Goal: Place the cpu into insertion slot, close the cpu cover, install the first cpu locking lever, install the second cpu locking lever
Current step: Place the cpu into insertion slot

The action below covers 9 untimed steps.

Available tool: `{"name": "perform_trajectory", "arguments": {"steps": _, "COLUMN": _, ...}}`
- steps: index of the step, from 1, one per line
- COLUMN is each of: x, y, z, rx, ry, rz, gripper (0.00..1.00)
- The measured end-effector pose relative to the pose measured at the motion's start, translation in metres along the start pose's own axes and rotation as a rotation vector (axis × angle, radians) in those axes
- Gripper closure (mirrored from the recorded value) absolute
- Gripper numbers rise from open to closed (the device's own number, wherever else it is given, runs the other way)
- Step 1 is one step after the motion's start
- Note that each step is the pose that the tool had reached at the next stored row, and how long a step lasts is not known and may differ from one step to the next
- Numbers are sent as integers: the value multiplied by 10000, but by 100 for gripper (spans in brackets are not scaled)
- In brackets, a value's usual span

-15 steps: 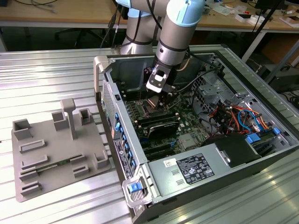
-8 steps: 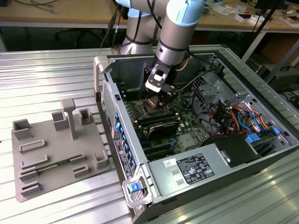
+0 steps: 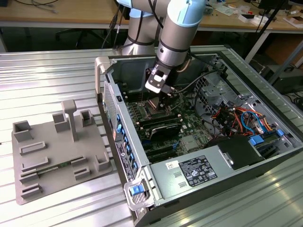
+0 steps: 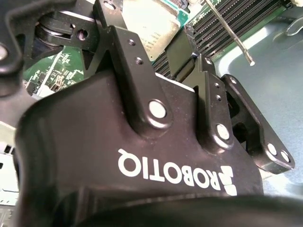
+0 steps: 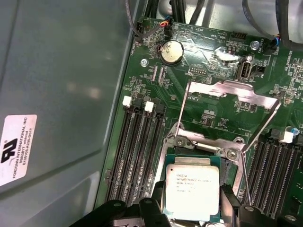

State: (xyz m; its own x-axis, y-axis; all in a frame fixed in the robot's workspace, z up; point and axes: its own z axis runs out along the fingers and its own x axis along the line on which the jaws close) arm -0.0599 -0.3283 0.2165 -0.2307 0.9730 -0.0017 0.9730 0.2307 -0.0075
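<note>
Counter: a ribbed metal counter (image 3: 52, 71) fills the left and lower part of the exterior view, with workshop benches along the upper edge.
Case: an open computer case (image 3: 110, 97) lies on its side from the centre to the exterior view's right. A grey fixture tray (image 3: 57, 156) sits well apart on the exterior view's left.
Arm: the arm (image 3: 177, 38) descends from the upper centre of the exterior view into the case, over the green board (image 5: 213, 56).
Cpu: the cpu (image 5: 191, 191) lies flat, metal top up, directly over the insertion slot (image 5: 201, 150). Whether it is seated or just above the slot cannot be told.
Fingers: the fingers (image 5: 152, 210) are closed on the cpu, one against each of two opposite edges.
Cover: the cpu cover (image 5: 232, 92) is swung up on its hinge, clear of the slot.
Levers: the first lever (image 5: 182, 111) and second lever (image 5: 261, 126) are thin raised rods flanking the cover, and neither is latched.
Risk, tilt: a chip lowered skewed or off-square would probably ride on the slot's rim and could bend contacts.
Risk, release: opening unevenly could drag the chip sideways toward the memory slots (image 5: 135, 151).
Risk, snag: the raised rods stand near the fingers, so a sideways retreat could catch one.
</note>
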Motion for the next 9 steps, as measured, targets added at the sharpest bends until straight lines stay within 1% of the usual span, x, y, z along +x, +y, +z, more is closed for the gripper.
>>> {"name": "perform_trajectory", "arguments": {"steps": 9, "x": 4, "y": -18, "z": 11, "rx": 0, "ry": 3, "rz": 395, "gripper": 45}}
